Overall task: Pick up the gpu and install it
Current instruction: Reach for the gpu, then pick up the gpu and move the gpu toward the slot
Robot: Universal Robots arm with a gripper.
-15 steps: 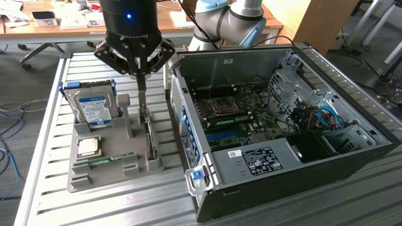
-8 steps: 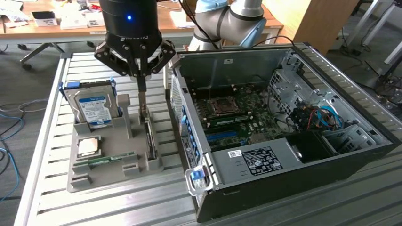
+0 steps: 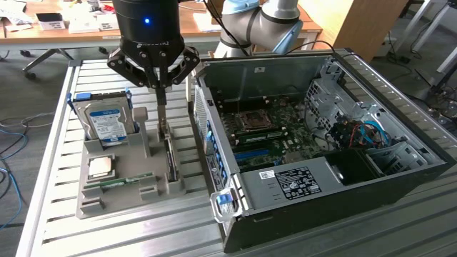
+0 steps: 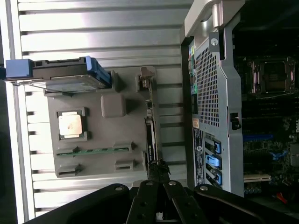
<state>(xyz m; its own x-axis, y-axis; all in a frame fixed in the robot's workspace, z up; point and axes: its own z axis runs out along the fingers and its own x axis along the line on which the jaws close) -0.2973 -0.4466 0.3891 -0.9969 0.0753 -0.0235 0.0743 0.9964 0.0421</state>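
Narrowly closed, the gripper (image 3: 161, 101) pinches the top edge of the gpu (image 3: 170, 160), which stands upright in the grey holder (image 3: 117, 201).

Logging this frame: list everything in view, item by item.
gpu: one, dark, silver bracket, on edge in the holder
hard drive: one, silver, blue-white label, upright in the holder
processor chip: one, silver, flat in the holder
memory stick: one, green, on edge in the holder
holder: one, grey, on the table
computer case: one, black, open, exterior view's right
table: one, silver, slatted
arm: one, grey-blue, behind the case
gripper: one, black, shut on the gpu's upper end
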